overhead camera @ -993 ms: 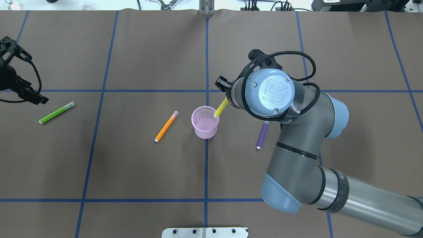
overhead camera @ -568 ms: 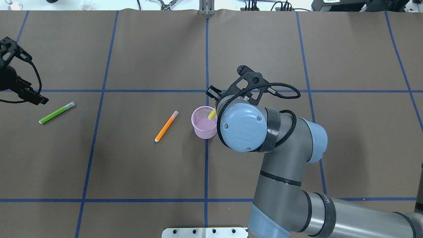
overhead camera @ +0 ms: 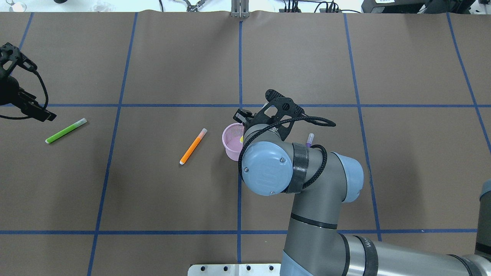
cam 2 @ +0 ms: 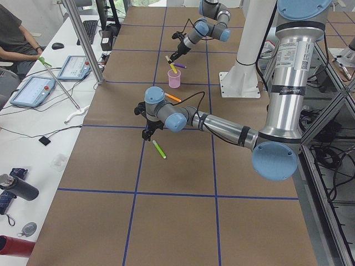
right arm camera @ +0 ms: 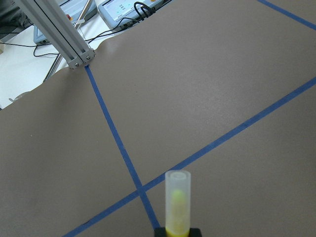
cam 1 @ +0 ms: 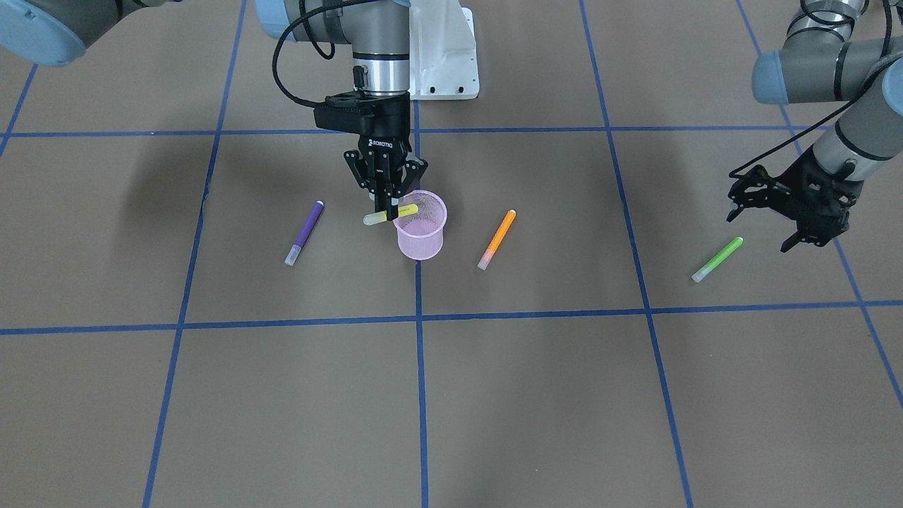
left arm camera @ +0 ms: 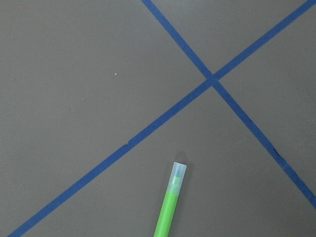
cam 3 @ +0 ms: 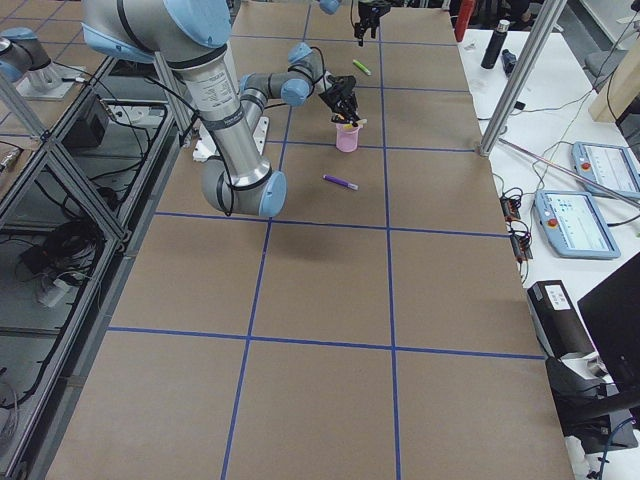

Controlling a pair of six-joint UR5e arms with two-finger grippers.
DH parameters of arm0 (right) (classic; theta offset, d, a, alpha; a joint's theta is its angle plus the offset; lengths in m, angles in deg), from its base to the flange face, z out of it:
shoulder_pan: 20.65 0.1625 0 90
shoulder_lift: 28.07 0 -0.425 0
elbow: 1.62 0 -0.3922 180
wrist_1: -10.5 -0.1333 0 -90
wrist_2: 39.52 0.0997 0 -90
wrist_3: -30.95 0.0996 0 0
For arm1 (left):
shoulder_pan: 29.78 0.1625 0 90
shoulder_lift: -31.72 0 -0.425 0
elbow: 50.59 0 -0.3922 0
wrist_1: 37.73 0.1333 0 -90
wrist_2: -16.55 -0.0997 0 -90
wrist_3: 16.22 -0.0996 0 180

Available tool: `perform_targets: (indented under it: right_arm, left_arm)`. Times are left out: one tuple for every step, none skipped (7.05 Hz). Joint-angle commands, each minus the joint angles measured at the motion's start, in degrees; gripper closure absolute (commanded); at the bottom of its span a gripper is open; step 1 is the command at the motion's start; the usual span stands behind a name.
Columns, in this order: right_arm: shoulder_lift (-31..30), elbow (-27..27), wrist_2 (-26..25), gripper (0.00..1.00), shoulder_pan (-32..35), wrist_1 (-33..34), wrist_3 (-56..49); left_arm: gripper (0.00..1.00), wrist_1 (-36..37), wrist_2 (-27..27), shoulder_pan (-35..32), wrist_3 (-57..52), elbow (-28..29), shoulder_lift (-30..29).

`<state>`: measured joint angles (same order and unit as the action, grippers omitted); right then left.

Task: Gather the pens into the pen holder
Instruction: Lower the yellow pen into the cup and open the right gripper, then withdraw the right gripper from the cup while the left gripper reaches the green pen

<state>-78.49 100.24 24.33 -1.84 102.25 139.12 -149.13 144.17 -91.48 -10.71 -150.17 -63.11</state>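
The pink mesh pen holder [cam 1: 421, 229] stands near the table's middle; in the overhead view [overhead camera: 230, 138] my right wrist hides part of it. My right gripper [cam 1: 385, 206] is shut on the yellow pen [cam 1: 390, 214], held almost level, its yellow end over the holder's mouth and its cap sticking out beside the rim. The cap shows in the right wrist view [right arm camera: 177, 197]. The purple pen [cam 1: 304, 233], orange pen [cam 1: 497, 239] and green pen [cam 1: 717, 259] lie on the table. My left gripper [cam 1: 765, 224] is open, well above the table and beside the green pen [left arm camera: 170, 207].
Brown table mat with blue tape grid lines [overhead camera: 240, 69]. The orange pen [overhead camera: 193, 146] lies just left of the holder in the overhead view; only the purple pen's cap [overhead camera: 310, 138] shows behind my right arm. A metal post base [overhead camera: 239, 14] stands at the far edge.
My right arm has swung toward the holder and back toward the robot's base, bringing the yellow pen over the cup's mouth; the wrist now covers the cup's right side. The left arm has not moved.
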Motion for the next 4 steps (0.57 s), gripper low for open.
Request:
perform_targets:
  right_arm:
    - [0.68, -1.4, -0.13, 0.55, -0.43, -0.08, -0.15]
    - [0.85, -1.4, -0.13, 0.01, -0.43, -0.08, -0.41]
    - [0.94, -1.14, -0.05, 0.0, -0.43, -0.08, -0.42]
    - [0.94, -0.01, 0.3, 0.0, -0.43, -0.08, -0.5]
  left_arm:
    - [0.02, -0.05, 0.0, 0.09, 0.29, 0.79, -0.09]
    - [0.02, 0.04, 0.09, 0.09, 0.56, 1.14, -0.09]
    - [0.02, 0.04, 0.26, 0.09, 0.65, 1.58, -0.18]
    - [0.02, 0.13, 0.7, 0.17, 0.65, 2.1, -0.18]
